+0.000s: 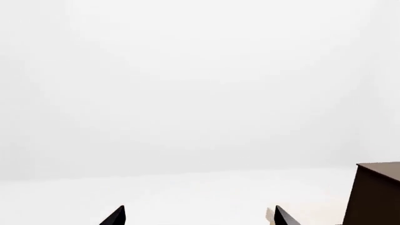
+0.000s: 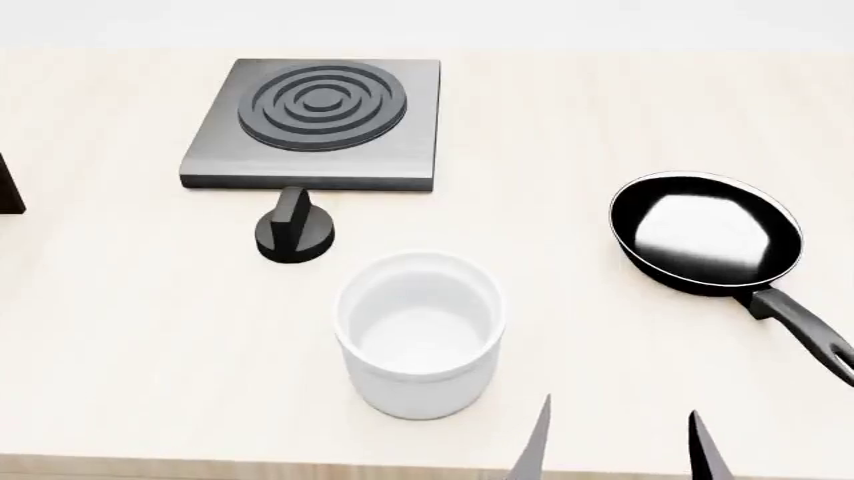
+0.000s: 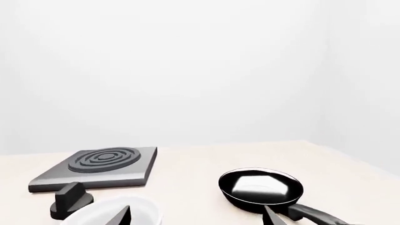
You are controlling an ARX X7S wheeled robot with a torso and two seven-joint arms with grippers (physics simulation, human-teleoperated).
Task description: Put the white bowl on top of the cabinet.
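The white bowl (image 2: 420, 335) is sitting on the counter (image 2: 120, 330) just left of the right hand (image 2: 617, 448), whose fingers are standing apart.

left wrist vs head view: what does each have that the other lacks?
Only the left wrist view shows the left gripper, open and empty, and a corner of the cabinet with its brown top.

Only the head view shows the white bowl, the stove plate, the black knob, the frying pan and the right gripper, open near the bowl.

Shared: the pale table; a dark sliver at the head view's left edge may be the cabinet.
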